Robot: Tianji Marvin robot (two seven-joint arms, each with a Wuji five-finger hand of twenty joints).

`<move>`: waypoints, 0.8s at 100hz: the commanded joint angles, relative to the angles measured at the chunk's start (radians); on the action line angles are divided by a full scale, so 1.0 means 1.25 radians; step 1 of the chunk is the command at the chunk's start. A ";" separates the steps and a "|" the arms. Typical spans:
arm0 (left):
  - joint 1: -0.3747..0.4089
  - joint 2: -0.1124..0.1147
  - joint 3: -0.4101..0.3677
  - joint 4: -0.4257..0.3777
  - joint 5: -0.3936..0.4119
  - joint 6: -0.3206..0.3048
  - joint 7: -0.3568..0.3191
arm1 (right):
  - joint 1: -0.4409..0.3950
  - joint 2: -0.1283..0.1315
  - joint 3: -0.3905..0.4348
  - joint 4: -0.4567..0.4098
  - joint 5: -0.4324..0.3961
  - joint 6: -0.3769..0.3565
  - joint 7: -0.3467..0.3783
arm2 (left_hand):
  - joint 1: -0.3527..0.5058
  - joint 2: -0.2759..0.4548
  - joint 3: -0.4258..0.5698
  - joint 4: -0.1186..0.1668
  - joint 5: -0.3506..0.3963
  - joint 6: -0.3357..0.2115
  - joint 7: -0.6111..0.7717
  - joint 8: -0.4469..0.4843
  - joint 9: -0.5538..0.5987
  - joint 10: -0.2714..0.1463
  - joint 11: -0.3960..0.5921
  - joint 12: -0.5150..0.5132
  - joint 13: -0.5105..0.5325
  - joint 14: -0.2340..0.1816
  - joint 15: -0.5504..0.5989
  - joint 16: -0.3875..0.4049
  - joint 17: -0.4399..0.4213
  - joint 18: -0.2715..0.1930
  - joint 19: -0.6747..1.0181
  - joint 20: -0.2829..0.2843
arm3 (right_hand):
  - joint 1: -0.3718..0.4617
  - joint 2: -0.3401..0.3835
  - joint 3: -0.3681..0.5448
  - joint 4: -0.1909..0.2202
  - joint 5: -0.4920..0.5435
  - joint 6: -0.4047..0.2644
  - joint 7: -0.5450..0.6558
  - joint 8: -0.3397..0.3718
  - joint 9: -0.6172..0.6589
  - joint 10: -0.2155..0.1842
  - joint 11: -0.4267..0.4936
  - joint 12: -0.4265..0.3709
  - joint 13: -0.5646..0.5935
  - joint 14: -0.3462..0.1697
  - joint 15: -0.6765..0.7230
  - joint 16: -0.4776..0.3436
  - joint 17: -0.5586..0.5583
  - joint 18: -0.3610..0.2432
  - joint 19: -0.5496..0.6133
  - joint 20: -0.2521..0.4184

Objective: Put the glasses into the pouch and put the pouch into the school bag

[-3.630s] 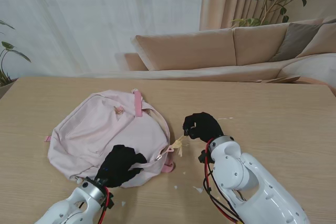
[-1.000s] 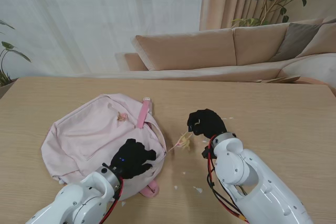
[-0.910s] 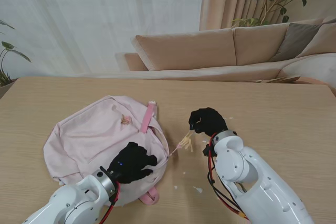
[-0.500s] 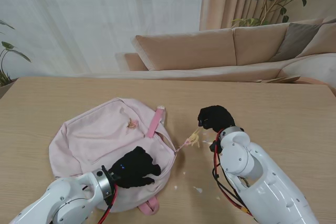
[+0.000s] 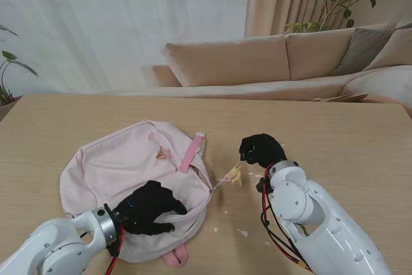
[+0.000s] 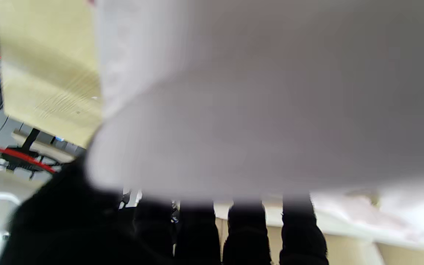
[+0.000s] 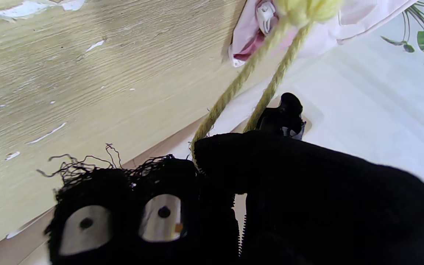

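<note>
The pink school bag (image 5: 129, 165) lies flat on the table, left of centre. My left hand (image 5: 149, 207) in its black glove is opening at the bag's near edge, close against the fabric (image 6: 256, 110). My right hand (image 5: 261, 149) is shut on a yellow cord (image 5: 233, 173) tied to the bag's zipper pull (image 7: 265, 13), and the cord (image 7: 241, 79) runs taut between them. Neither the glasses nor the pouch shows in any view.
A pink strap (image 5: 191, 152) lies on top of the bag, and a pink loop (image 5: 172, 259) sticks out at its near edge. Small white flecks (image 5: 241, 231) dot the wood near my right arm. A beige sofa (image 5: 270, 59) stands beyond the table's far edge.
The bag has slid and turned to the right, its strap swinging nearer to me. My right hand moved right with the cord, then slightly back. My left hand rose slightly along the bag's edge.
</note>
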 commanded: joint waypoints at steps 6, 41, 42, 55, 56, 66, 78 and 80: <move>0.033 0.004 -0.041 -0.012 0.002 0.011 0.030 | 0.004 -0.003 -0.008 0.000 -0.001 -0.004 0.009 | -0.164 0.004 -0.085 0.021 -0.099 0.040 -0.111 -0.106 -0.113 0.024 -0.060 -0.087 -0.069 0.010 -0.095 -0.045 -0.019 0.000 -0.145 -0.014 | 0.032 0.179 0.043 0.031 0.026 -0.035 0.030 0.014 0.366 -0.038 0.205 0.017 0.033 -0.022 0.043 0.007 0.008 -0.008 0.233 0.013; 0.069 -0.021 -0.126 -0.017 0.055 0.262 0.095 | 0.008 -0.004 -0.016 0.009 0.002 -0.014 0.003 | -0.069 0.155 -0.438 0.065 -0.114 0.011 -0.145 -0.105 -0.137 0.042 -0.063 -0.076 -0.007 0.090 -0.116 -0.007 0.076 0.050 -0.249 0.087 | 0.032 0.180 0.042 0.032 0.026 -0.034 0.031 0.014 0.366 -0.039 0.205 0.017 0.033 -0.022 0.043 0.007 0.008 -0.008 0.233 0.013; 0.069 -0.021 -0.126 -0.015 0.059 0.272 0.090 | 0.008 -0.005 -0.017 0.010 0.002 -0.015 0.003 | -0.070 0.157 -0.439 0.065 -0.117 0.011 -0.146 -0.105 -0.140 0.041 -0.064 -0.076 -0.004 0.092 -0.115 -0.006 0.081 0.054 -0.247 0.088 | 0.032 0.180 0.042 0.032 0.026 -0.034 0.031 0.014 0.366 -0.039 0.205 0.017 0.033 -0.022 0.043 0.007 0.008 -0.008 0.233 0.013; 0.043 -0.017 -0.109 0.017 0.079 0.392 0.031 | 0.009 -0.006 -0.018 0.012 0.006 -0.015 0.000 | -0.078 0.164 -0.448 0.067 -0.142 -0.033 -0.216 -0.125 -0.173 0.033 -0.073 -0.073 0.024 0.122 -0.109 -0.019 0.136 0.118 -0.240 0.086 | 0.032 0.180 0.042 0.032 0.026 -0.035 0.030 0.015 0.366 -0.039 0.205 0.017 0.033 -0.022 0.043 0.007 0.008 -0.008 0.233 0.013; 0.039 -0.017 -0.105 0.021 0.079 0.400 0.029 | 0.009 -0.006 -0.018 0.012 0.006 -0.015 0.000 | -0.077 0.162 -0.448 0.068 -0.143 -0.036 -0.224 -0.125 -0.176 0.035 -0.074 -0.074 0.026 0.123 -0.108 -0.021 0.140 0.122 -0.240 0.084 | 0.032 0.180 0.041 0.032 0.026 -0.035 0.030 0.015 0.366 -0.039 0.205 0.017 0.033 -0.022 0.043 0.007 0.008 -0.008 0.233 0.013; -0.011 -0.015 -0.066 0.068 0.076 0.456 0.022 | 0.008 -0.006 -0.018 0.012 0.006 -0.014 -0.001 | -0.040 0.129 -0.437 0.074 -0.148 -0.081 -0.272 -0.126 -0.194 0.010 -0.079 -0.076 0.030 0.132 -0.102 -0.036 0.165 0.155 -0.234 0.067 | 0.032 0.180 0.042 0.032 0.026 -0.034 0.031 0.015 0.366 -0.039 0.205 0.017 0.033 -0.022 0.043 0.007 0.008 -0.008 0.233 0.013; -0.079 -0.013 -0.012 0.126 0.064 0.495 0.020 | 0.006 -0.005 -0.016 0.008 0.005 -0.013 0.000 | 0.058 0.061 -0.397 0.085 -0.150 -0.116 -0.307 -0.107 -0.212 -0.034 -0.078 -0.082 0.006 0.117 -0.102 -0.068 0.160 0.155 -0.224 0.028 | 0.032 0.180 0.041 0.032 0.026 -0.035 0.031 0.015 0.366 -0.039 0.205 0.017 0.033 -0.022 0.043 0.007 0.008 -0.008 0.233 0.013; -0.090 -0.012 -0.002 0.134 0.065 0.500 0.017 | 0.006 -0.006 -0.015 0.007 0.005 -0.012 0.000 | -0.005 0.012 -0.225 0.065 -0.146 -0.121 -0.335 -0.079 -0.217 -0.041 -0.076 -0.084 0.002 0.115 -0.097 -0.078 0.150 0.156 -0.189 -0.009 | 0.032 0.180 0.042 0.032 0.026 -0.035 0.031 0.015 0.366 -0.039 0.205 0.017 0.033 -0.022 0.043 0.007 0.008 -0.008 0.233 0.013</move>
